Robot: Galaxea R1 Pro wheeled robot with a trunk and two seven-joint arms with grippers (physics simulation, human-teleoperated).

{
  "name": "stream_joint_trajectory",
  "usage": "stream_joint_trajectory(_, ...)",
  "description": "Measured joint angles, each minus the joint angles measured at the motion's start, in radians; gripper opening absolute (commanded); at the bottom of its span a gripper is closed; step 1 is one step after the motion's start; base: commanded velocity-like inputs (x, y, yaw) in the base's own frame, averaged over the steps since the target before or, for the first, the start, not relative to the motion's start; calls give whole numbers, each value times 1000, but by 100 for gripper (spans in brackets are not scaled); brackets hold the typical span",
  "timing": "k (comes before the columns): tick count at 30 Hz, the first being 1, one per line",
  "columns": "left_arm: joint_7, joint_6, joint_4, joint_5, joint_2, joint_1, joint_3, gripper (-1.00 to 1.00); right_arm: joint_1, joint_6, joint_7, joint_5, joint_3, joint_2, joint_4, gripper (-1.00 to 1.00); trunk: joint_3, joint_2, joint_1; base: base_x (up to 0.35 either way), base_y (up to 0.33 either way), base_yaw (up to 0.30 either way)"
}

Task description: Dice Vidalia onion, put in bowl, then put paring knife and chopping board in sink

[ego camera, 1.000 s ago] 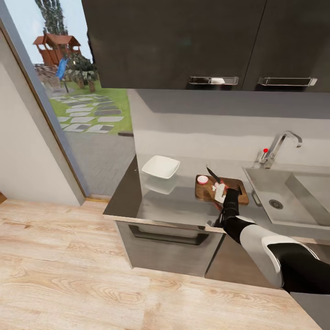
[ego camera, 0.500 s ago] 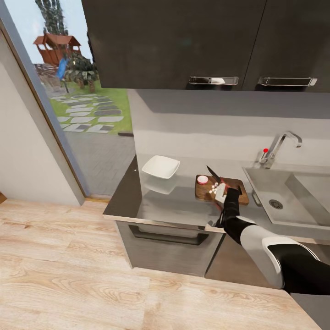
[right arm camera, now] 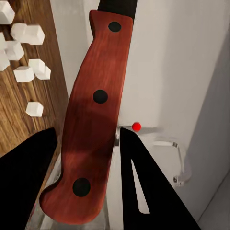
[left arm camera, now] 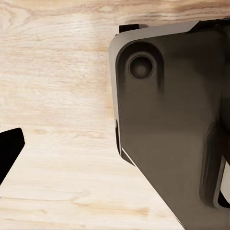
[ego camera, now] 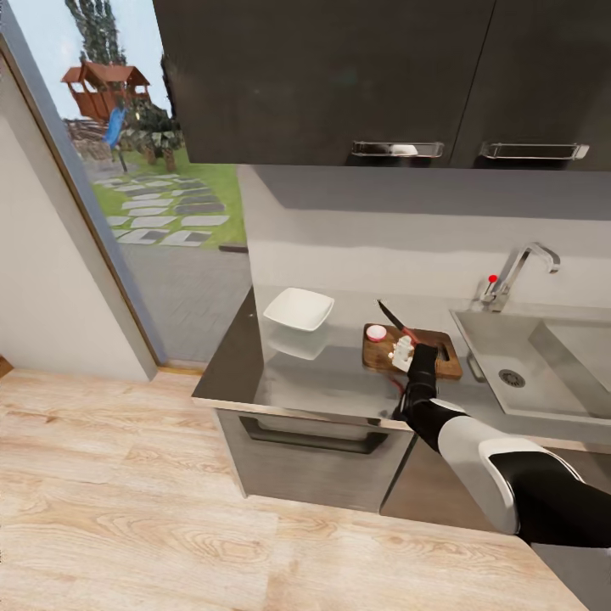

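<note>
The dark wooden chopping board [ego camera: 428, 357] lies on the grey countertop [ego camera: 318, 382], just left of the sink [ego camera: 543, 373]. A pinkish-red piece of Vidalia onion [ego camera: 376, 333] sits on the board's far left corner. Small white cubes of diced onion [ego camera: 397, 344] [right arm camera: 28, 52] lie in the middle of the board [right arm camera: 19, 103]. My right gripper [ego camera: 405, 349] [right arm camera: 88, 158] hovers over the board, shut on the red handle of the paring knife [right arm camera: 93, 115]. Its dark blade [ego camera: 391, 316] points up and away. The white bowl [ego camera: 298, 308] stands left of the board.
A chrome tap [ego camera: 514, 270] with a red knob [right arm camera: 136, 126] stands behind the sink. Dark wall cabinets [ego camera: 339, 76] hang above the counter. A glass door to the garden is at the left. In the left wrist view, one finger [left arm camera: 8, 152] hangs over wooden floor beside my dark base [left arm camera: 172, 124].
White cubes have appeared on the board beside the gripper. My right gripper has drawn slightly back and left, lifting the knife's blade higher.
</note>
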State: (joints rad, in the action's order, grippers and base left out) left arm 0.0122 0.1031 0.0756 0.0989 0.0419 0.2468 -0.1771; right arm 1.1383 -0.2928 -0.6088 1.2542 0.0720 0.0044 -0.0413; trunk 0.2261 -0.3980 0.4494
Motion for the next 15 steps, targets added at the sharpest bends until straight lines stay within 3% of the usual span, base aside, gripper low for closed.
stream_joint_trajectory(12, 0, 0, 0, 0, 1, 0, 0, 100, 0, 0, 5, -2, -1, 4, 15, -100, 0, 0, 0, 0, 30, 0)
stream_joint_trajectory(15, 0, 0, 0, 0, 2, 0, 0, 100, 0, 0, 46, -3, -2, 3, 17, -100, 0, 0, 0, 0, 0, 0)
